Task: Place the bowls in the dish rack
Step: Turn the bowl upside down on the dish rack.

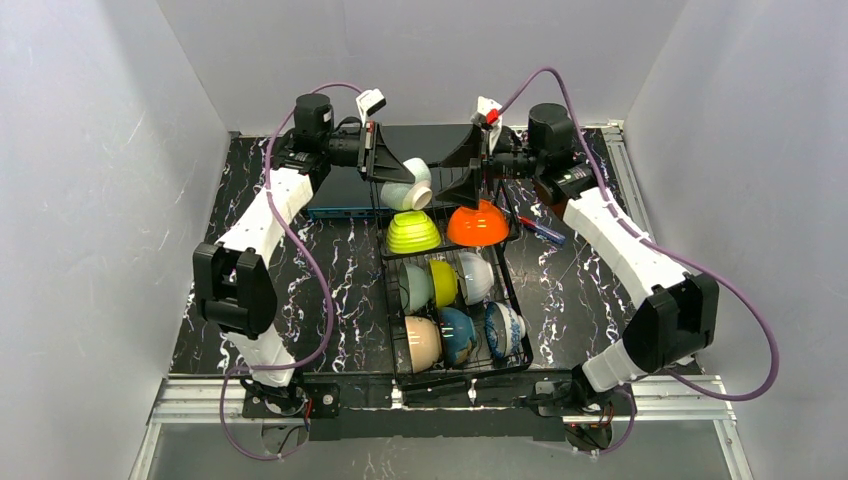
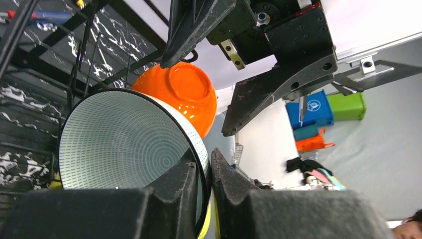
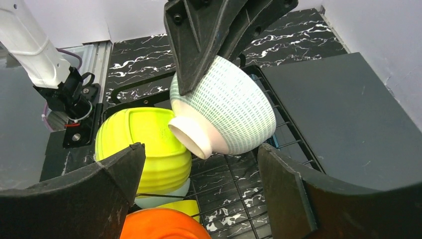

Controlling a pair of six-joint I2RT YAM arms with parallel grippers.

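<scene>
Left pincer (image 2: 205,157) is clamped tight on the thin rim of the white green-dashed bowl (image 3: 229,114), which hangs tilted over the far end of the dish rack (image 1: 517,300), foot aimed at the right arm. That rim pinch is the worry: one edge carries the whole bowl, so a jolt could swing it or let it slide out. The right pincer (image 3: 200,149) stands wide open with nothing in it, poised just over the upturned orange bowl (image 2: 184,94) on the rack's far tier. In the left wrist view one finger looks to be touching that bowl, so a sideways shift might knock it off its perch. The two pincers are very close, so a clash looks possible. The lime green bowl (image 1: 413,233) lies dome-up directly beneath, and a bowl set down on it could skate off toward the desk.
</scene>
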